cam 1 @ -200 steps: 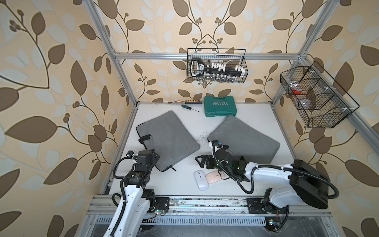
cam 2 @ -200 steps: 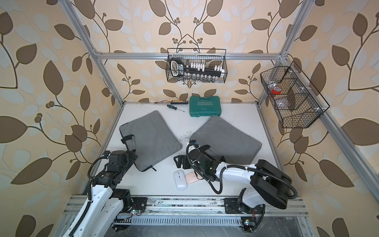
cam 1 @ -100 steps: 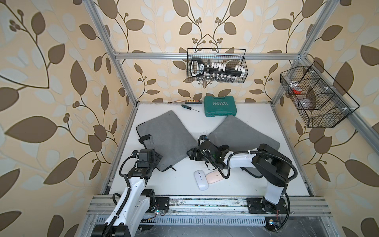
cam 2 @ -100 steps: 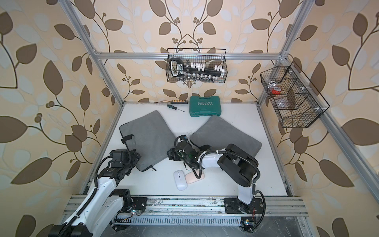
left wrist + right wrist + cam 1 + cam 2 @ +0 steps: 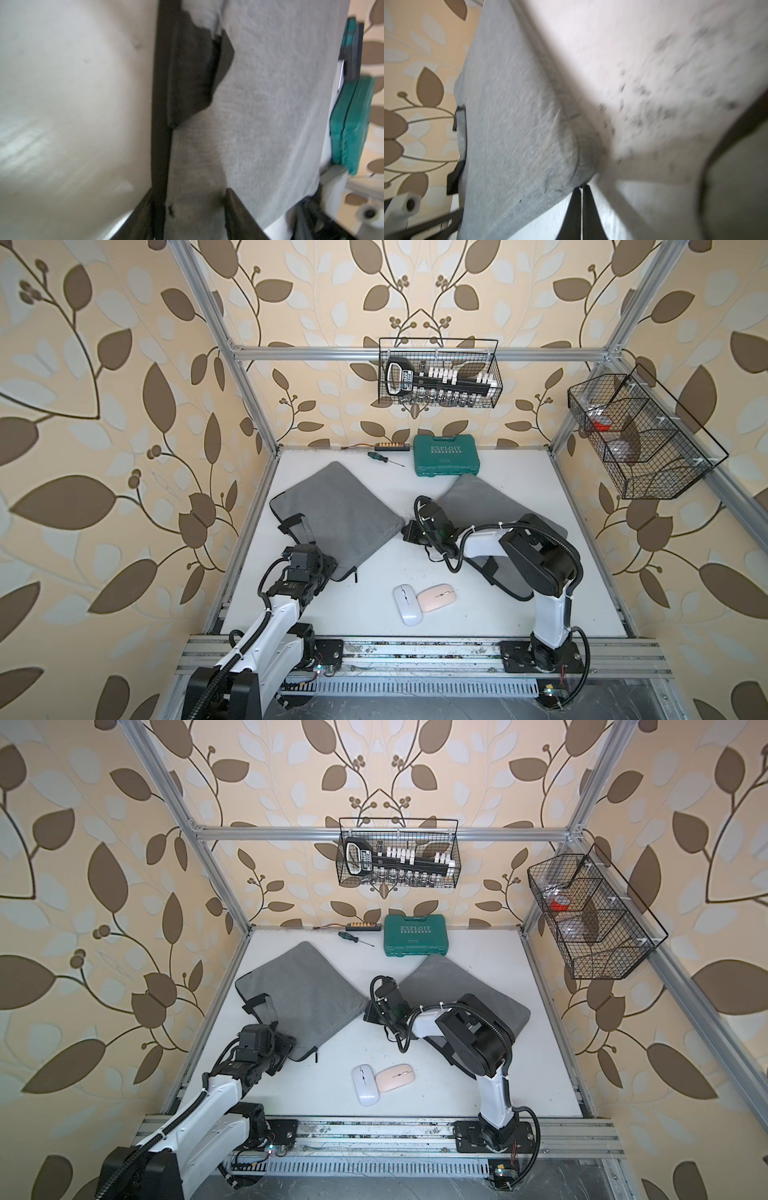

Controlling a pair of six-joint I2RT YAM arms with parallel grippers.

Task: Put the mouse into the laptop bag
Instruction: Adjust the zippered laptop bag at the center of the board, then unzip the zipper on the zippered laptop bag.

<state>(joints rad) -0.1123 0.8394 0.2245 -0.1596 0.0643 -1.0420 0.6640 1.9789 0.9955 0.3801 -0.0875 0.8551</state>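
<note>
Both arms crouch low: right gripper [image 5: 582, 187] pressed together at the grey fabric laptop bag's [image 5: 336, 510] corner, left gripper [image 5: 189, 192] half-spread astride its edge.

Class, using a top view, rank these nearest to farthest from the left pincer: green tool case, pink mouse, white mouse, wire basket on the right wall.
From the left pincer:
1. white mouse, table front.
2. pink mouse, just beyond it.
3. green tool case, by the back wall.
4. wire basket, on the right wall.

Left mouse [image 5: 407, 605] against right mouse [image 5: 437, 597], before left bag [image 5: 336, 506] and right bag [image 5: 490, 502]; toolcase [image 5: 445, 456] behind the bags.
</note>
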